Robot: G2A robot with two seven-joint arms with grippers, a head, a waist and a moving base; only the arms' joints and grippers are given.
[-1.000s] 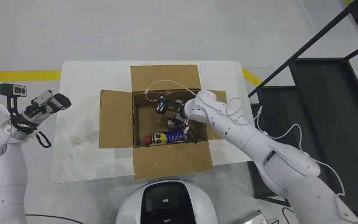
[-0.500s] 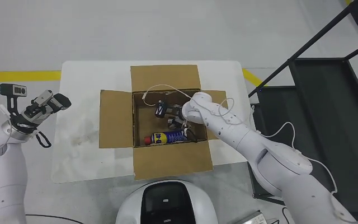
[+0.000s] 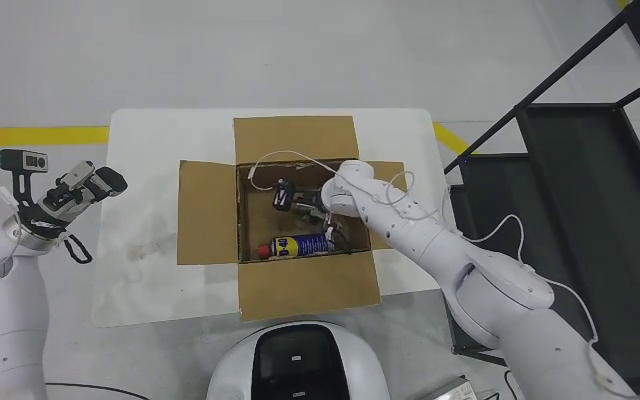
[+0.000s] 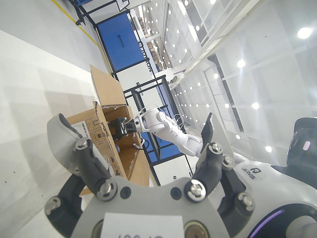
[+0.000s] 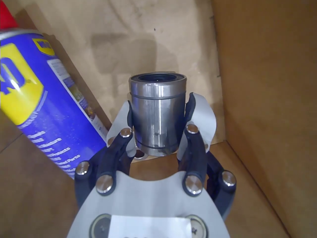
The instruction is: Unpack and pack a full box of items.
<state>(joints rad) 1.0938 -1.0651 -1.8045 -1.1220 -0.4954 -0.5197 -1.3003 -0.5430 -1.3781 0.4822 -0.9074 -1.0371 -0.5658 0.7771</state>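
Top view puts the left tool [image 3: 103, 181] at the left edge of the white counter [image 3: 150, 140], its fingers spread wide and holding nothing. Mid-counter sits the open brown cardboard box [image 3: 208, 212], flaps folded outward. On its floor lies a blue and yellow spray can with a red cap [image 3: 300, 245]. Just beside the can, inside the box, the right tool [image 5: 159, 104] is closed around a hollow silver metal cylinder [image 5: 158, 87], gripping its two sides.

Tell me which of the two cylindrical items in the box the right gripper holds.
The bare steel sleeve, clamped in the right gripper. The blue-and-yellow spray can lies on its side beside it, ungripped.
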